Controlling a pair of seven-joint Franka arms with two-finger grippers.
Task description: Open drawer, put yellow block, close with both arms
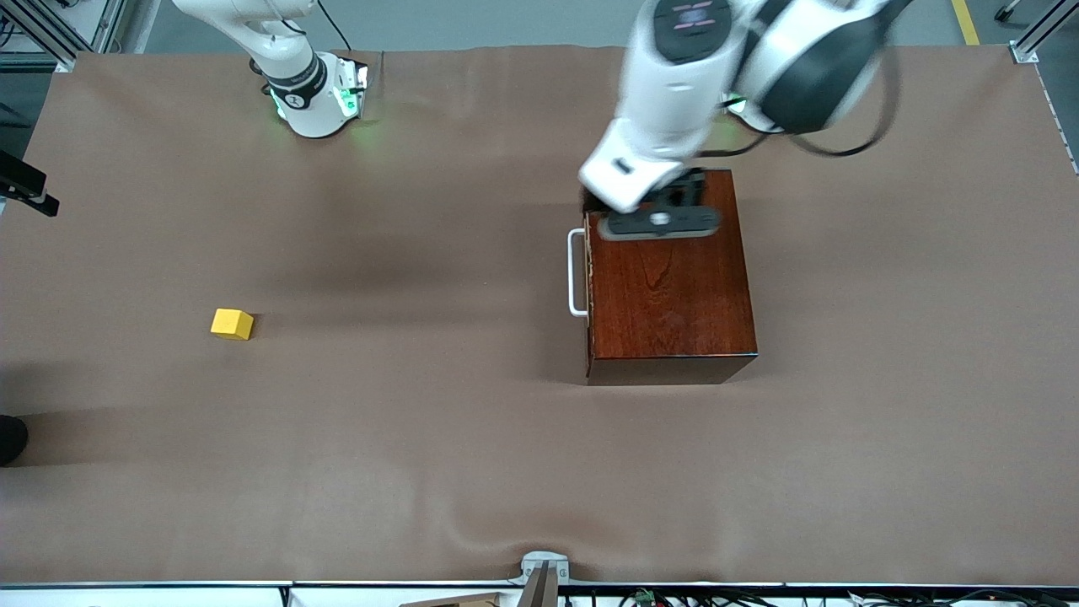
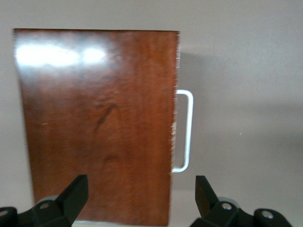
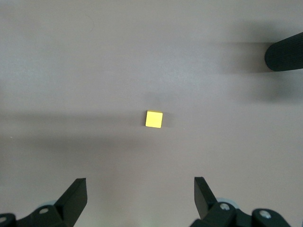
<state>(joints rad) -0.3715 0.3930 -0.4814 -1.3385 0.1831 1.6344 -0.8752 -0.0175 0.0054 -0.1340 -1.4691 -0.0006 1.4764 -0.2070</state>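
The mahogany box [image 1: 670, 291] stands toward the left arm's end of the table. Its drawer is shut, and the white handle [image 1: 577, 274] faces the right arm's end. My left gripper [image 1: 670, 202] hovers over the end of the box top nearest the robots' bases. In the left wrist view the left gripper [image 2: 142, 198] is open and empty above the box [image 2: 99, 123] and handle [image 2: 187, 130]. The yellow block [image 1: 232, 324] lies on the cloth toward the right arm's end. My right gripper [image 3: 140, 198] is open and empty, high over the block [image 3: 154, 119].
A brown cloth [image 1: 421, 438] covers the table. A dark rounded object [image 1: 10, 438] sits at the table's edge past the block and also shows in the right wrist view [image 3: 284, 56]. A black part [image 1: 25, 190] juts in at that same edge. A metal bracket [image 1: 544, 569] sits at the near edge.
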